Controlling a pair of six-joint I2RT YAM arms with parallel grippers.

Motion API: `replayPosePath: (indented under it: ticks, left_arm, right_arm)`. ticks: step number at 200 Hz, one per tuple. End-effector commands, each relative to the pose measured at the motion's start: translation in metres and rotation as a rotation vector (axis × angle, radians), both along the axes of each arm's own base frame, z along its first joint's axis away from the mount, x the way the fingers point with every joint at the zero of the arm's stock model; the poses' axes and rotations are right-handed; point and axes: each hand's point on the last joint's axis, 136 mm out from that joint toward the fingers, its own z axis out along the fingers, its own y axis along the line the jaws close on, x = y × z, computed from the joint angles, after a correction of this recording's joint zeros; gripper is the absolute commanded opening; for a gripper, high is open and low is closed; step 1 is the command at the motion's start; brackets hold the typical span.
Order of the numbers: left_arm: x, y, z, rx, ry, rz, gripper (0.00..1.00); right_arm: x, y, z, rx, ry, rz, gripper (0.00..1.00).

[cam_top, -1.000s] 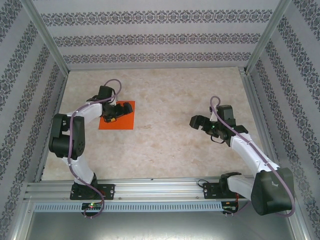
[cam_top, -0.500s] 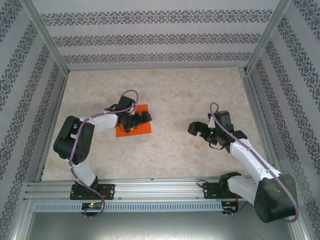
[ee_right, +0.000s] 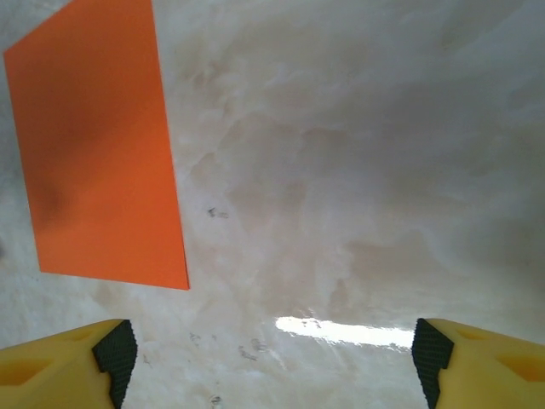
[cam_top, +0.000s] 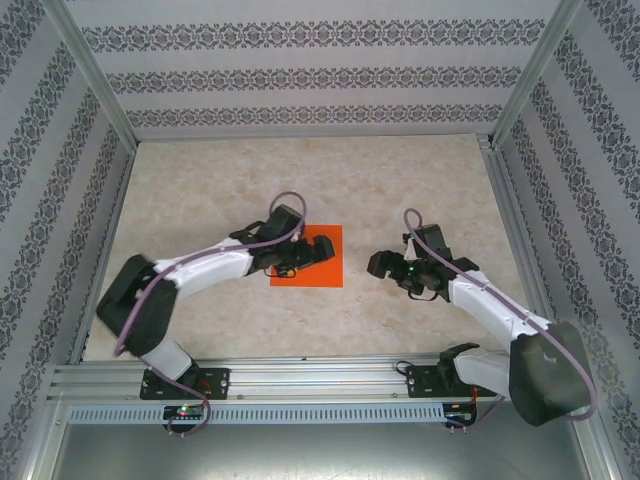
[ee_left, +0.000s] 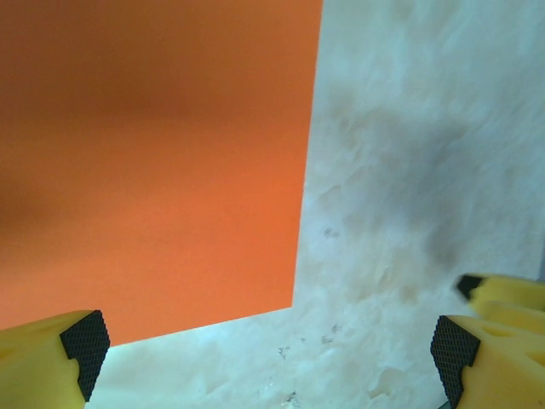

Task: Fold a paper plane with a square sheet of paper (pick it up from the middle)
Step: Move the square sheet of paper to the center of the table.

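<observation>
Nearest the arm bases, the right pincer (ee_right: 272,358) hangs released, its yellow fingers spread wide with nothing between them, low over bare surface (cam_top: 420,180) just to the right of the paper. A little farther in, the left pincer (ee_left: 268,349) is likewise released and grasps nothing. In its wrist view one fingertip sits at the near edge of the square sheet of paper (cam_top: 325,272) and the other over bare marble, so it straddles a corner region and not the sheet's middle (whether a finger actually presses on the paper I cannot tell). The sheet itself lies flat on the surface roughly midway between the two arms, partly under the left arm's wrist. It is plain orange-red, with straight edges and no crease, bend or lifted corner visible in any view. By that reckoning the task has hardly started. The paper is placed within reach of both arms, but the pick-up from the middle is not yet done, and all the folding is left, from the centre crease through to the pointed nose.
</observation>
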Motion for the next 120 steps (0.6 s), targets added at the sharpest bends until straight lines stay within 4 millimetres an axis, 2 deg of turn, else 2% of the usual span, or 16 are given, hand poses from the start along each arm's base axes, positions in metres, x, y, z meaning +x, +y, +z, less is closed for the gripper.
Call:
replayPosePath:
  ticks: [1,32,58,82,99,120]
  left_arm:
    - [0.000,0.069,0.016,0.149,-0.086,0.145,1.00]
    - [-0.015,0.131,0.037,0.206,-0.212,0.272,1.00]
    - [-0.028,0.158,0.041,0.227,-0.260,0.318,1.00]
    - [-0.034,0.165,0.041,0.226,-0.280,0.315,1.00]
    - [-0.037,0.164,0.042,0.224,-0.294,0.286,1.00]
    - [-0.041,0.164,0.040,0.237,-0.305,0.261,1.00]
  right_arm:
    - [0.022,0.042,0.021,0.057,-0.051,0.043,0.83]
    - [0.030,0.102,0.018,0.004,-0.044,0.153,0.77]
    - [0.035,0.141,0.001,-0.048,0.010,0.221,0.70]
    - [0.043,0.155,-0.018,-0.080,0.050,0.233,0.67]
    - [0.047,0.153,-0.029,-0.132,0.072,0.244,0.67]
    - [0.038,0.142,-0.043,-0.196,0.116,0.269,0.67]
